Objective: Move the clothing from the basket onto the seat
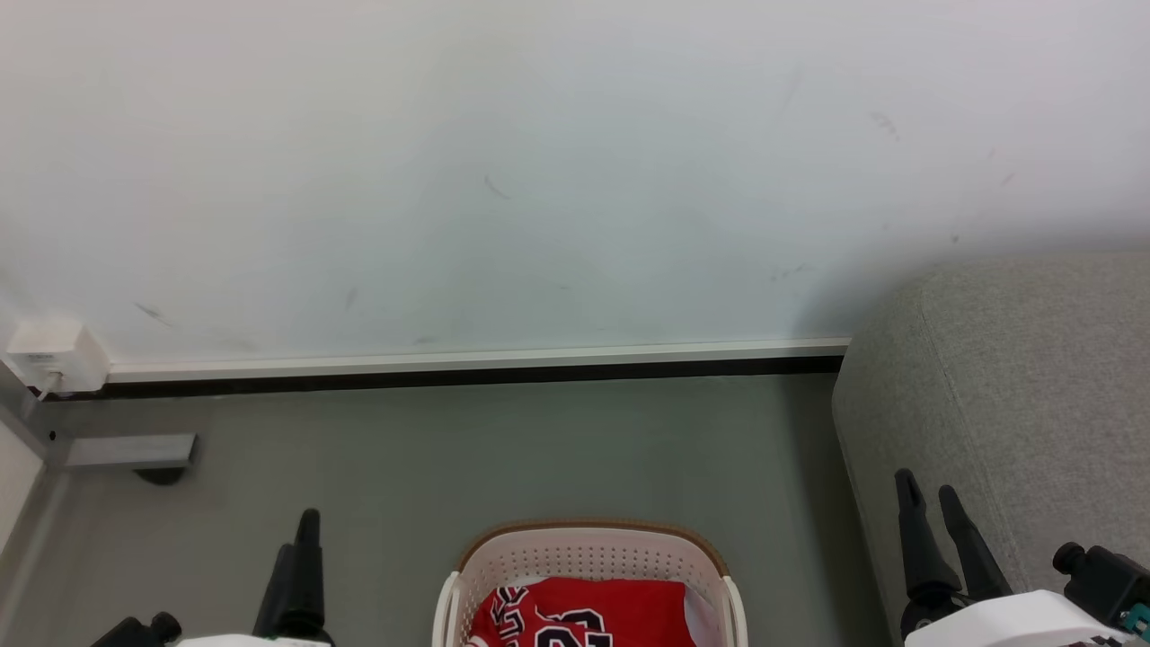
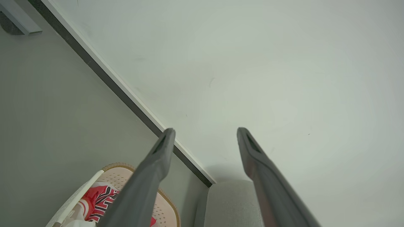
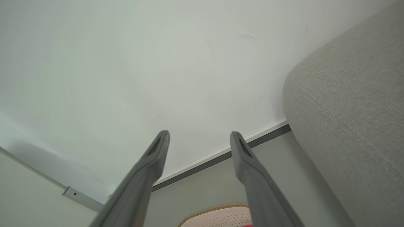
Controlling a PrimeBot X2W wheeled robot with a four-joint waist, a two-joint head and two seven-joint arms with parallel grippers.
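The cream-white basket with a brown rim stands on the floor at the bottom centre of the head view, cut off by the frame edge. Red clothing with black-and-white lettering lies inside it. The grey sofa seat rises at the right. My left gripper hangs left of the basket, and the left wrist view shows it open and empty, with the basket and clothing below. My right gripper is open in front of the sofa's side, empty in its own view.
A white wall with a dark baseboard runs behind the basket. A white box and a grey metal bracket sit at the far left. Grey floor lies between basket and wall.
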